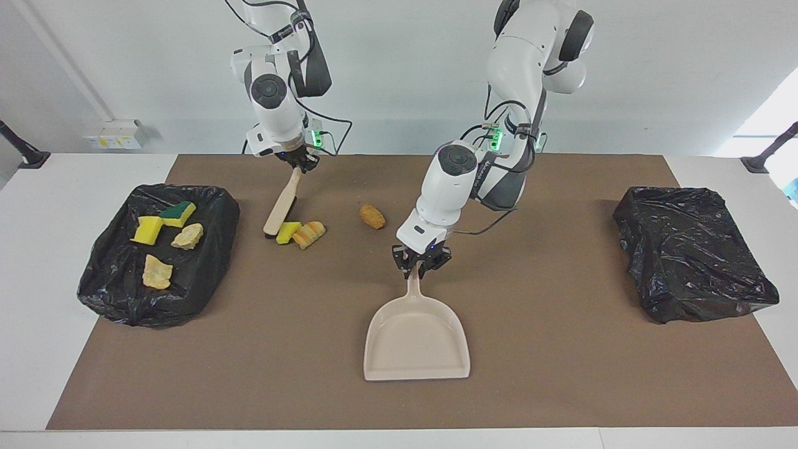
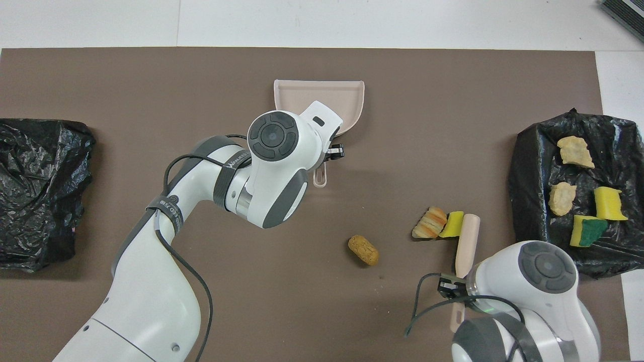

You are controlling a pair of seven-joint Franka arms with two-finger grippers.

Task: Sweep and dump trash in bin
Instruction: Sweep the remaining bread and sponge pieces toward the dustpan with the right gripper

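In the facing view, the right gripper point(image 1: 298, 164) is seen closed on the handle of a brush point(image 1: 282, 204), whose lower end touches a yellow sponge piece point(image 1: 288, 232) with a striped bread lump point(image 1: 309, 234) just beside it. The brush is slanted, its long axis running from the gripper down toward the side of the bin with the trash. The dustpan point(image 1: 416, 340) lies flat on the brown mat, its handle pinched by the closed left gripper point(image 1: 421, 262). A second bread lump point(image 1: 372, 216) lies between brush and dustpan handle. From the pile, the dustpan lies toward the left arm's end and farther from the robots. Four trash pieces are held in the black-lined bin point(image 1: 112, 293) at the right arm's end.

In the overhead view, the other black bag point(image 2: 40, 191) is seen with no trash visible in it.
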